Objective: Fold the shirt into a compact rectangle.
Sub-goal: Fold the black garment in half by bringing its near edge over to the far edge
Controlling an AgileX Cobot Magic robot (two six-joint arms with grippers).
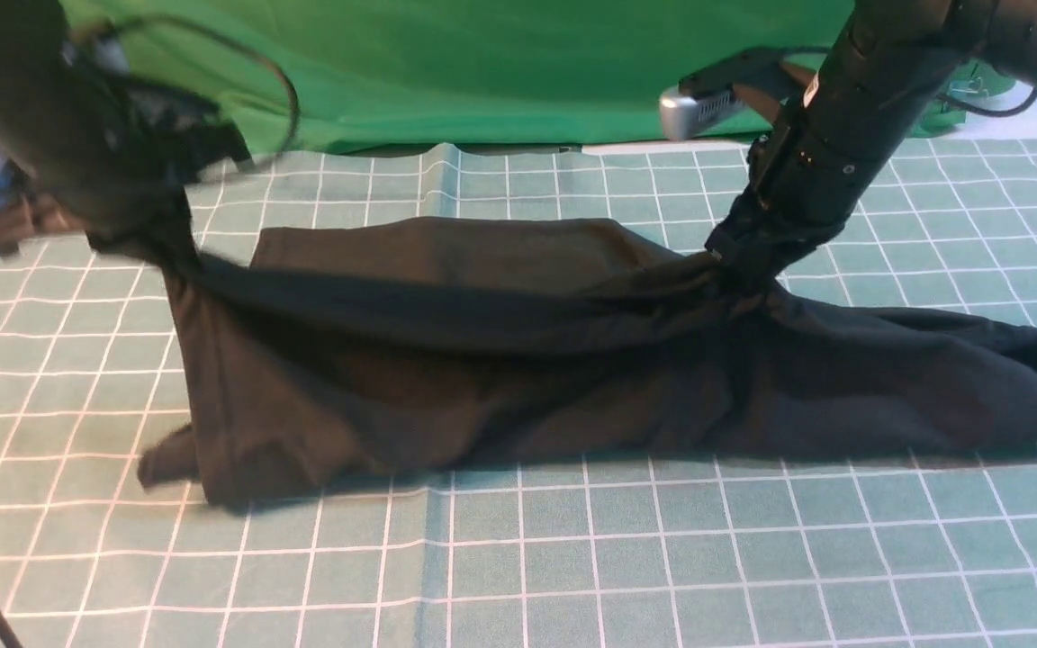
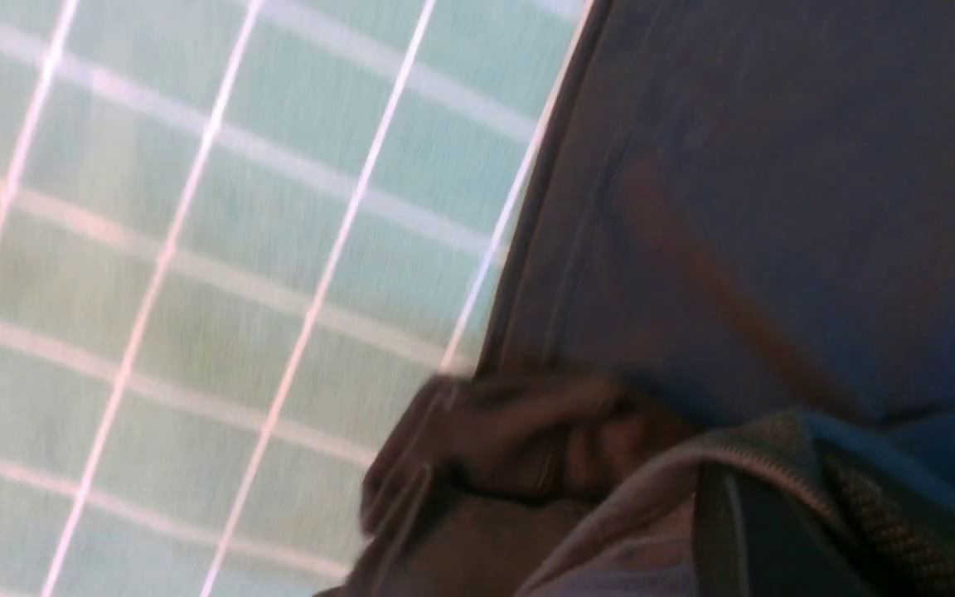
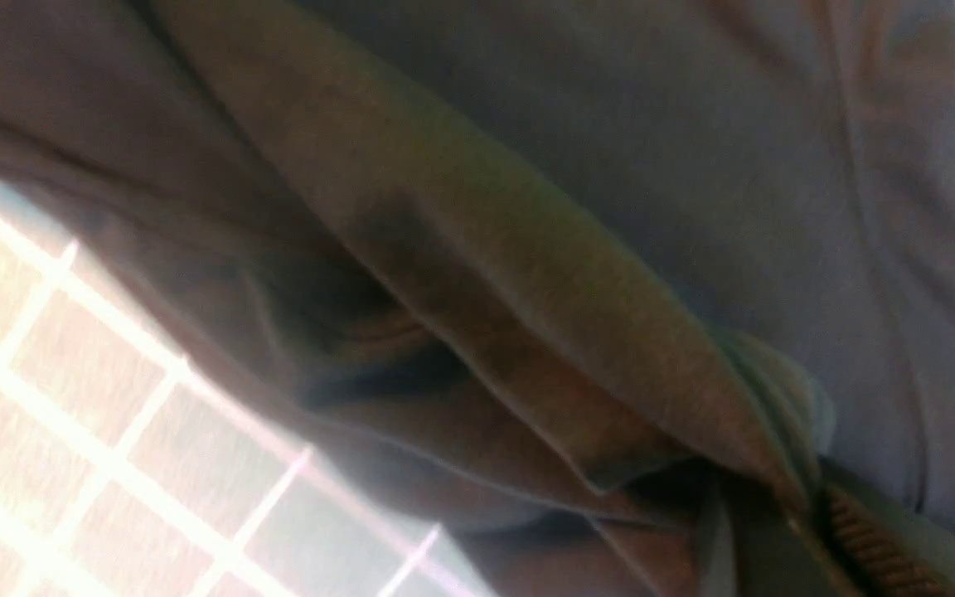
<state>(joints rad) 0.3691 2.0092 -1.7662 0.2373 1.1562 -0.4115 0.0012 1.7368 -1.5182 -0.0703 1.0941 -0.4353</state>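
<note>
"How does our large black fabric shirt [image 1: 590, 396] look?"
"Creased and partly raised, its upper edge sagging between our grippers, the rest draped over the green, white-gridded bench [image 1: 662, 558]."
"How many do we count?"
"One shirt and two dark grippers, left [image 1: 172, 256] and right [image 1: 743, 270], both closed on its cloth."

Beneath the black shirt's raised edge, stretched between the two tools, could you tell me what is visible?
More of the black fabric shirt shows behind and below that edge, around it the green white-gridded cloth. Whatever lies under the shirt is covered.
</note>
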